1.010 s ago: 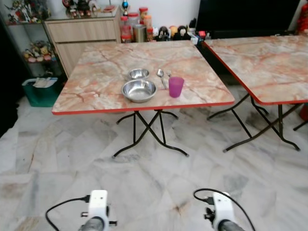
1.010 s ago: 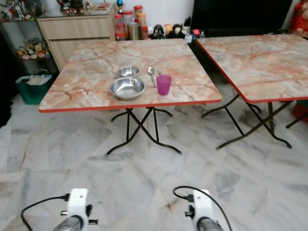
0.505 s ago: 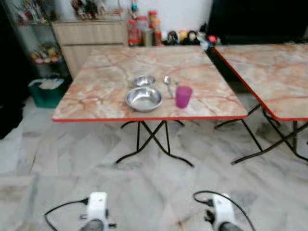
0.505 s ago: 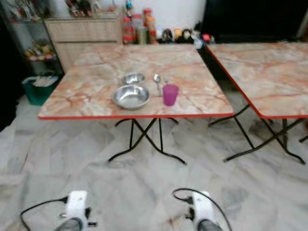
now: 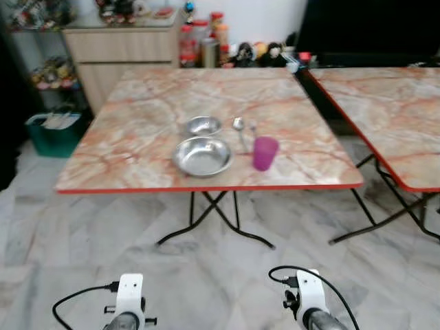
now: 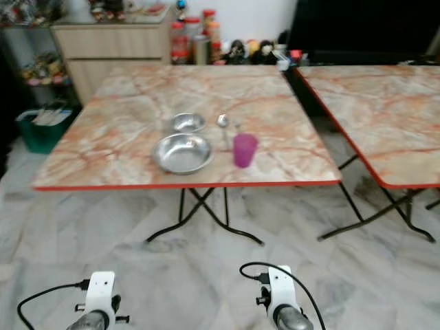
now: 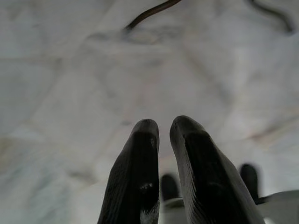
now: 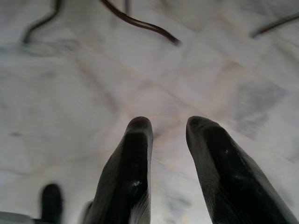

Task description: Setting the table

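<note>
A marble-patterned folding table with a red edge stands ahead of me. Near its front edge sit a large steel bowl and a smaller steel bowl behind it. A spoon and a fork lie to their right. A purple cup stands upright in front of the cutlery. Both arms hang low over the marble floor, well short of the table. My left gripper has its fingers almost together, holding nothing. My right gripper is open and holds nothing.
A second table of the same kind stands close on the right with a narrow gap between. Behind are a wooden cabinet, jars and a dark screen. A green bin sits at the left. Black crossed table legs stand underneath.
The whole view has shifted: the camera has come nearer to the table, which now looks larger and lower. The things on the table have kept their places. Both arms still hang.
</note>
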Motion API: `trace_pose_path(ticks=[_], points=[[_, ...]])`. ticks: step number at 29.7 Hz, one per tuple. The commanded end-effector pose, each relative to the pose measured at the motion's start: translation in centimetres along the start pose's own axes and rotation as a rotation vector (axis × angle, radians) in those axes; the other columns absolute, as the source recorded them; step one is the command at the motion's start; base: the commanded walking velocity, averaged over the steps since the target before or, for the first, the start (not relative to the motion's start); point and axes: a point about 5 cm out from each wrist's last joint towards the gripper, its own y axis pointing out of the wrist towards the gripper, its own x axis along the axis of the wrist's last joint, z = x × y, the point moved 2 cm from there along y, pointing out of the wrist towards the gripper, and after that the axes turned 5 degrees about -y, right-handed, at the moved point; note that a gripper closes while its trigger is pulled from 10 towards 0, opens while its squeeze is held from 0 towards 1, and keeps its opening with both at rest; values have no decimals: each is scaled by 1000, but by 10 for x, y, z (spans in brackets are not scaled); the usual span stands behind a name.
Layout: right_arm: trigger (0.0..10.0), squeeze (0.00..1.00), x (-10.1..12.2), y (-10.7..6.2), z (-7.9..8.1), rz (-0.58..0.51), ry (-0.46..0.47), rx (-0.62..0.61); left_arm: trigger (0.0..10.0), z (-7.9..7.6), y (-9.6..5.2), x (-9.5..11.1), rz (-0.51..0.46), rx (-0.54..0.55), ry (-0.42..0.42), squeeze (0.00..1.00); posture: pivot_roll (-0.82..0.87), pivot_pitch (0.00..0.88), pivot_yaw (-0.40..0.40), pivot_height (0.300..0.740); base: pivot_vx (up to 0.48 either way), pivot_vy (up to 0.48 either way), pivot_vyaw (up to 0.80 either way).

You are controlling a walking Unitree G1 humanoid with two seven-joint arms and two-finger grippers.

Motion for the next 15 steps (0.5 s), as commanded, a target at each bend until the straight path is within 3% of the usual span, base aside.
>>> trace_pose_path(ticks=[1,11,15], points=[[10000,0,12,2,6,-32,15,12,10000,13,-1,0,4,28,18,0,-13,0,-43,740,386,0,0],[10000,0,8,2,9,-14,15,23,10000,15,-1,-2,7,33,25,0,-10,0,-41,740,344,0,0],[10000,0,8,2,11,-11,13,27,10000,16,-1,0,-3,42,32,0,-10,0,-41,740,0,0,0]])
